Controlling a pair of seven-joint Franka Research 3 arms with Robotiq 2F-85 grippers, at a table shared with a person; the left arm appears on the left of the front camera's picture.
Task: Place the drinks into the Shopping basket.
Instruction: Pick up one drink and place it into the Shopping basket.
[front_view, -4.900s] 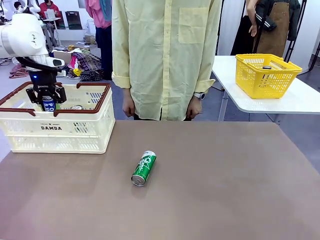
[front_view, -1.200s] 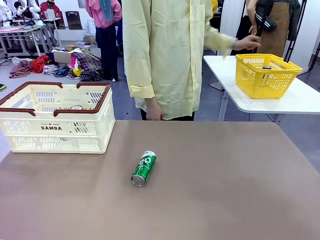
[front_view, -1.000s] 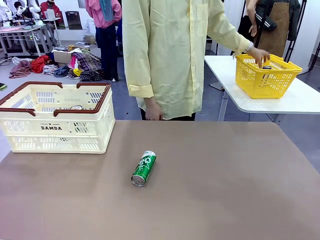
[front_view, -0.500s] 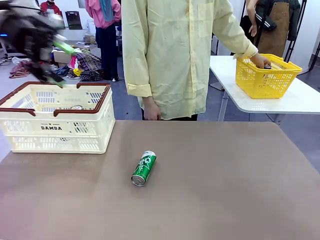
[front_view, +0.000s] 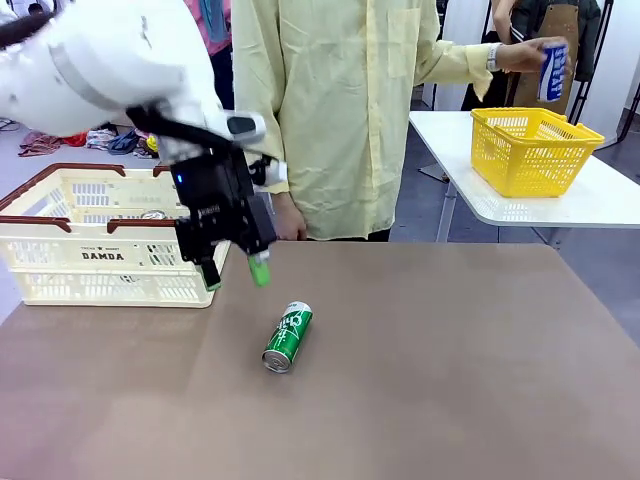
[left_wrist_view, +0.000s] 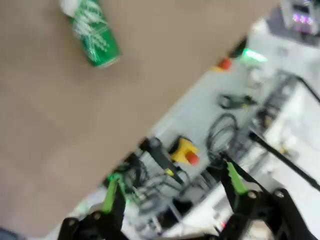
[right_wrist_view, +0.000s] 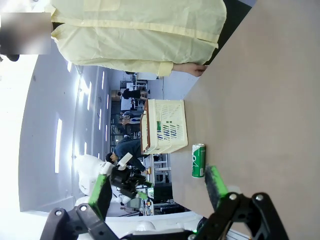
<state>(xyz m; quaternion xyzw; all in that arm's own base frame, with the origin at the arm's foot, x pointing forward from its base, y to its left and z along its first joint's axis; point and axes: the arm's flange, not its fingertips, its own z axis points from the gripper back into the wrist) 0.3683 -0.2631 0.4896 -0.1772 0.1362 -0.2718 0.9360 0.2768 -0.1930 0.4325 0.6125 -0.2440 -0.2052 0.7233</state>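
A green drink can (front_view: 287, 337) lies on its side in the middle of the brown table, silver top toward me. My left gripper (front_view: 235, 275) hangs open and empty well above the table, a little left of and behind the can. The left wrist view has the same can (left_wrist_view: 92, 32) far ahead of the spread left gripper (left_wrist_view: 172, 187). The cream Shopping basket (front_view: 110, 258) stands at the table's left, a silver can top (front_view: 153, 214) showing inside. The person's hand holds a blue can (front_view: 551, 72) up at the far right. My right gripper (right_wrist_view: 158, 187) is open, far from the can (right_wrist_view: 198, 160).
A yellow mesh basket (front_view: 535, 150) stands on a white side table at the back right. The person in a pale yellow shirt (front_view: 330, 110) stands at the table's far edge. The brown table (front_view: 450, 380) is bare to the right of the can.
My left arm has swung from above the Shopping basket over the table toward the green can. The person's hand has lifted a blue can out of the yellow basket.
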